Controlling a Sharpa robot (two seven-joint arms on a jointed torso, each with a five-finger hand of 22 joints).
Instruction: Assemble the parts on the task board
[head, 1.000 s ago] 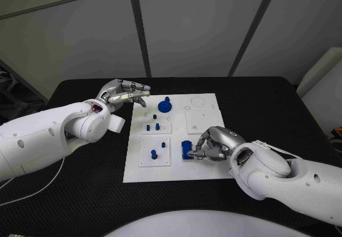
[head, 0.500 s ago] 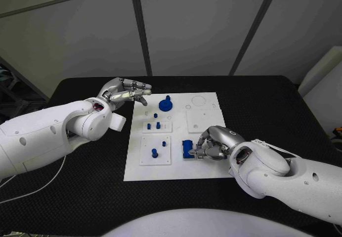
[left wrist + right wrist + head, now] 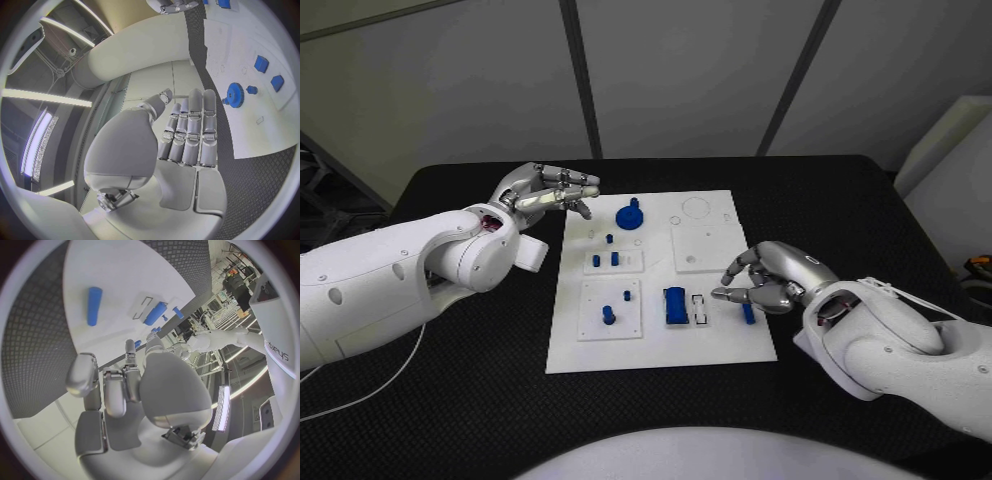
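Fingers (image 3: pixel 750 268) curled over loose blue part (image 3: pixel 747 313), task board (image 3: pixel 718 340) beneath

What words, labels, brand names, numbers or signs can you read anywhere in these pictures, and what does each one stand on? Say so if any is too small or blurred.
On the robot's white body at the rim of the right wrist view: dark lettering, cut off and curved, not readable with certainty.
On the task board and the blue parts: no text visible.
On the left hand and right hand: none visible.
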